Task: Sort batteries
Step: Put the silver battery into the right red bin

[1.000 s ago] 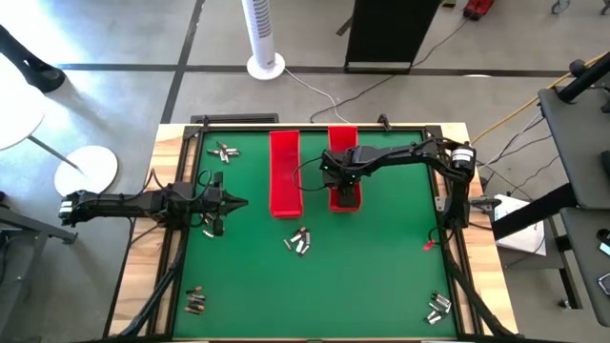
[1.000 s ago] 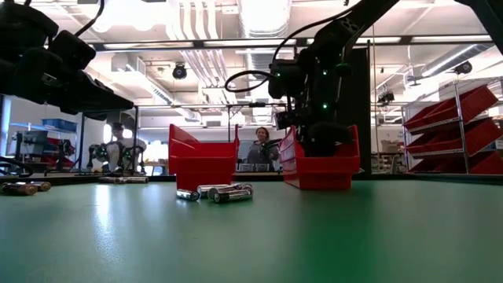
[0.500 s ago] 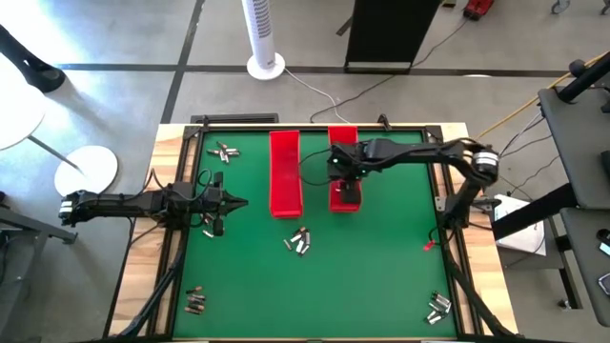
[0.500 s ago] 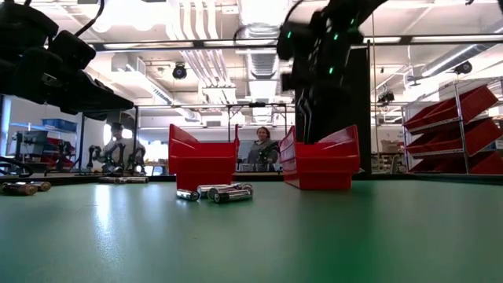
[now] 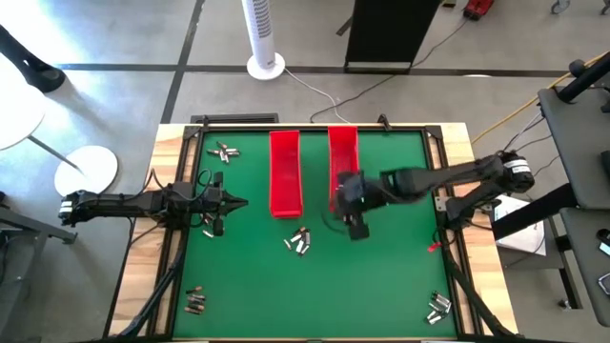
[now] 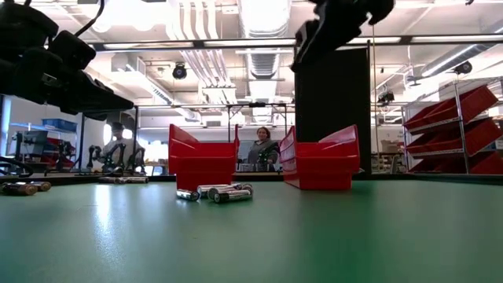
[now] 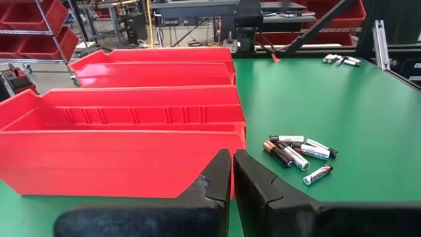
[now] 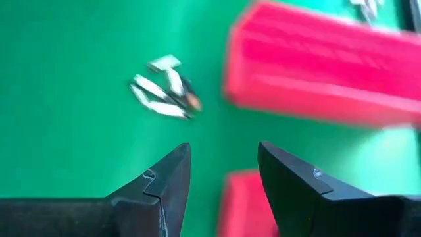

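Now the right claw (image 5: 355,229) stood open and empty above the green table (image 5: 381,276), just past the near end of the long red plastic tray (image 5: 342,157), probably so it could fetch the small cylindrical batteries (image 5: 299,240) lying near it. The left claw (image 5: 238,202) waited shut.

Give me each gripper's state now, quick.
Left gripper: closed, holding nothing, at the table's left edge.
Right gripper: open, empty, above the mat near the red trays.

Two dark arms (image 5: 143,203) — (black cables) — tapered fingers (image 8: 158,187)
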Controlling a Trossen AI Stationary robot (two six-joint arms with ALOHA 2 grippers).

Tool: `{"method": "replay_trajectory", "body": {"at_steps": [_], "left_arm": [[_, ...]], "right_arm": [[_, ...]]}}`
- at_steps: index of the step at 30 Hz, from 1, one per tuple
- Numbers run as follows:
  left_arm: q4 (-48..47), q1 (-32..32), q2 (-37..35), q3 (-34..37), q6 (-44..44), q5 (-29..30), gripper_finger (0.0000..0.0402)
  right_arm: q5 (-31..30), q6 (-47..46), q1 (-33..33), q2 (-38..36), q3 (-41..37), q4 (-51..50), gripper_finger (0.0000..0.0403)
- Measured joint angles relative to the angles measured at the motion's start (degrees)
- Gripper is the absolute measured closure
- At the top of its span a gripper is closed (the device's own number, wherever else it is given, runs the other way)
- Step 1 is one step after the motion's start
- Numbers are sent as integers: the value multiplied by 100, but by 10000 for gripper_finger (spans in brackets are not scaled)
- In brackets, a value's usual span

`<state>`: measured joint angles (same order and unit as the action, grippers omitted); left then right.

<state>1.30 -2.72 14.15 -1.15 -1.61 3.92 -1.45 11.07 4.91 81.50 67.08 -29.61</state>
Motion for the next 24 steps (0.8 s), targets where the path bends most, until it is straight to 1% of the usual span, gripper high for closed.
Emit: {"method": "replay_trajectory", "body": {"at_steps": [3,6,9,11,13,16,20,24], "left_arm": [[0,0,4,-1,0,0,402],[-2,0,6,-1,0,0,402],[-1,0,15,-1,0,0,402],[2,0,22,0,0,0,402],[16,0,41,-2,0,0,402],[19,0,66,-1,0,0,402],[20,0,102,-1,0,0,402],[17,0,120,-1,-1,0,402]], "right_arm": [[9,-15,380,72,-490,1096,228],[42,-98,618,267,-1044,2191,224],[59,-191,732,606,-1391,2895,224],[59,-286,768,895,-1424,3234,228],[191,-368,786,1224,-1374,3352,233],[496,-375,797,1731,-1106,3258,239],[512,-211,796,2238,-742,3160,245],[511,-95,793,2566,-463,3145,247]]}}
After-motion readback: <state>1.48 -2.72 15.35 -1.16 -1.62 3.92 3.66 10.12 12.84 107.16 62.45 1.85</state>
